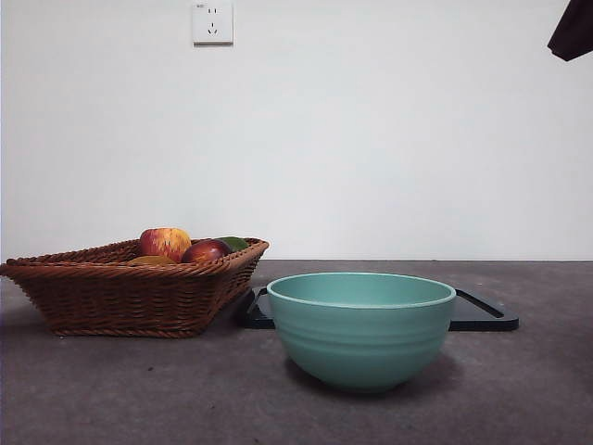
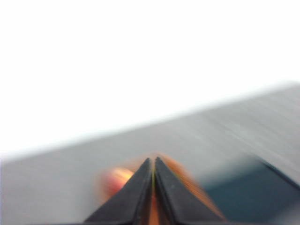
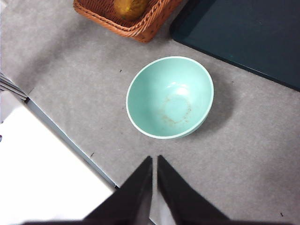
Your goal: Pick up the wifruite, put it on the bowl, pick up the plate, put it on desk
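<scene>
We see the brownish fruit (image 1: 150,260) lying low in the basket (image 1: 130,297) at the frame's left, left of the empty bowl (image 1: 360,326), both grippers' jaws clenched on nothing, the right gripper (image 3: 154,161) high up, well to the right of the bowl.

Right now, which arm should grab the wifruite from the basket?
Left, probably. The left gripper's blurred view shows an orange-red blur just past it, likely fruit. The right gripper hangs to the right of the bowl, the basket and wifruite farther off.
</scene>
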